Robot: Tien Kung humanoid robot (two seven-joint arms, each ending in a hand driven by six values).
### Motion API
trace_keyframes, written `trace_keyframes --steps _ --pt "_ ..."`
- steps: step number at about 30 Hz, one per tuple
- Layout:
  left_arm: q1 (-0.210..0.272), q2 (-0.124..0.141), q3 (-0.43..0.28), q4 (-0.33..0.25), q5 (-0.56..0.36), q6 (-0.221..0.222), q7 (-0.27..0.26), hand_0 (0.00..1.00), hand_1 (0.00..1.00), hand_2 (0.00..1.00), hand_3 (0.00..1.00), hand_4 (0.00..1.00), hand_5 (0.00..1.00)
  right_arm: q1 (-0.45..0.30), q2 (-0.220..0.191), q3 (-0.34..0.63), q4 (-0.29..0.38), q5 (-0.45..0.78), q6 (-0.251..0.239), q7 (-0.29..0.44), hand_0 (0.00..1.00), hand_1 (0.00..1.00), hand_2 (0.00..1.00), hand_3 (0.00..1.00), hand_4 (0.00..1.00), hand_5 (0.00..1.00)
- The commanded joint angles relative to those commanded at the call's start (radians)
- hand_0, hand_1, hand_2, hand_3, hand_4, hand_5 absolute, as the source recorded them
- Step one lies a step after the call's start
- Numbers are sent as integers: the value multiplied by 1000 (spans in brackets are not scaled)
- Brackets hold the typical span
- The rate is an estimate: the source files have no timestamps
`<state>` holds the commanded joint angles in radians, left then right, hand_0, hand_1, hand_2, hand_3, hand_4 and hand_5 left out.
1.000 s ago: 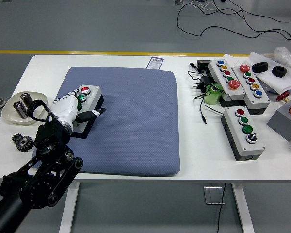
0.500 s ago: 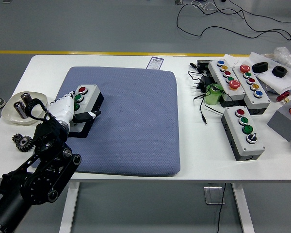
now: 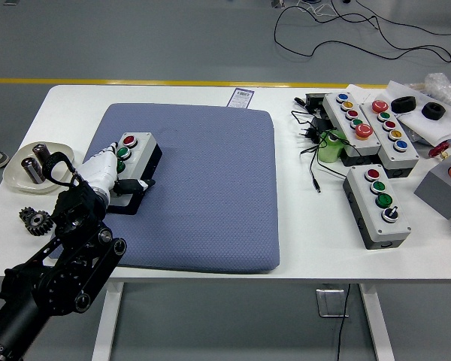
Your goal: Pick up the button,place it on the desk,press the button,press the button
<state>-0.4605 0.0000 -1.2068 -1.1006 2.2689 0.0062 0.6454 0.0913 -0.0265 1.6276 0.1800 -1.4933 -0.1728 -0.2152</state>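
A small grey button box (image 3: 140, 147) with a red and a green button lies at the left edge of the blue mat (image 3: 210, 195). My left hand (image 3: 125, 171), white with a black arm, lies over the box's near half. Its fingers rest across the top beside the green button and the thumb (image 3: 140, 183) curls round the near right side, so it grips the box. The box sits low on the mat, slightly tilted. My right hand does not show.
A shallow dish (image 3: 16, 174) with metal cylinders and a black gear (image 3: 35, 220) lie left of the mat. On the right are several more button boxes (image 3: 376, 204), black cables (image 3: 312, 143), a green object (image 3: 331, 147) and a grey block (image 3: 438, 189).
My left hand and the box have shifted a little left and settled lower on the mat; the thumb has dropped toward the mat.
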Motion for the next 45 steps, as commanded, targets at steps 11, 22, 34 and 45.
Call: trace_keyframes --steps 11,22,34,45 --pt "-3 1 6 12 0 4 0 2 64 213 781 912 434 3 -1 8 0 -5 -2 2 667 671 699 592 427 274" --pt "-3 7 15 1 0 37 0 2 2 91 566 906 413 2 -2 13 0 -10 -2 1 665 671 696 592 427 274" --pt "-9 72 75 -17 0 104 0 2 2 65 471 894 387 5 -2 17 0 -14 -4 1 665 670 693 592 427 273" --pt "-19 141 118 -28 0 98 0 2 2 2 267 873 646 5 -2 21 0 -17 -4 0 664 669 692 592 427 272"
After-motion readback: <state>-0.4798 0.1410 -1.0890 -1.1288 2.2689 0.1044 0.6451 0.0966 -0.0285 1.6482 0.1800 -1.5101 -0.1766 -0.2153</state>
